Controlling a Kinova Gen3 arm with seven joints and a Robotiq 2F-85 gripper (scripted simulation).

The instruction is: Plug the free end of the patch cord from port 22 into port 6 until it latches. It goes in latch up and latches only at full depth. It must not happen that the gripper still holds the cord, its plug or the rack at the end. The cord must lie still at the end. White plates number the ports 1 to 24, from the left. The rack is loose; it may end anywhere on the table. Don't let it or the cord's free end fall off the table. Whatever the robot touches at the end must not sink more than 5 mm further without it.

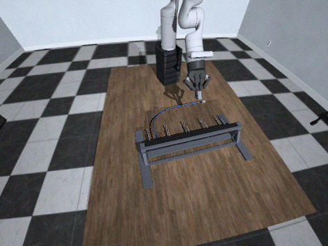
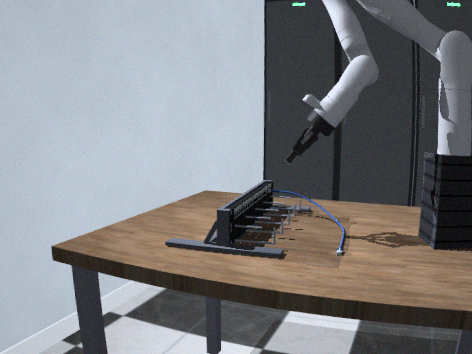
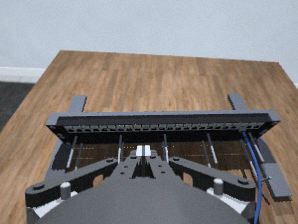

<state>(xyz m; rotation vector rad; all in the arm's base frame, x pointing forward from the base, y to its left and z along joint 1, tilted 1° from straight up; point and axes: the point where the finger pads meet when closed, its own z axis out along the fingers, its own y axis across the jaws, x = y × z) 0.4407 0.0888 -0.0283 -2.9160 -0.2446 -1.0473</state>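
Note:
The dark rack (image 1: 189, 139) with its row of ports stands on the wooden table; it also shows in the side view (image 2: 245, 212) and the wrist view (image 3: 162, 121). A blue patch cord (image 1: 167, 115) runs from a port near one end of the rack and curves over the table. Its free plug (image 1: 202, 101) lies flat on the table, also seen in the side view (image 2: 339, 252). My gripper (image 1: 199, 94) (image 2: 291, 158) is shut and empty. It hangs in the air above and behind the rack, well above the plug. Its fingertips (image 3: 144, 150) point at the rack's back.
The arm's black base block (image 1: 168, 64) stands at the table's back edge. Several thin cable-management rods (image 1: 182, 126) stick out behind the rack. The rack's long feet (image 1: 146, 167) reach toward the front.

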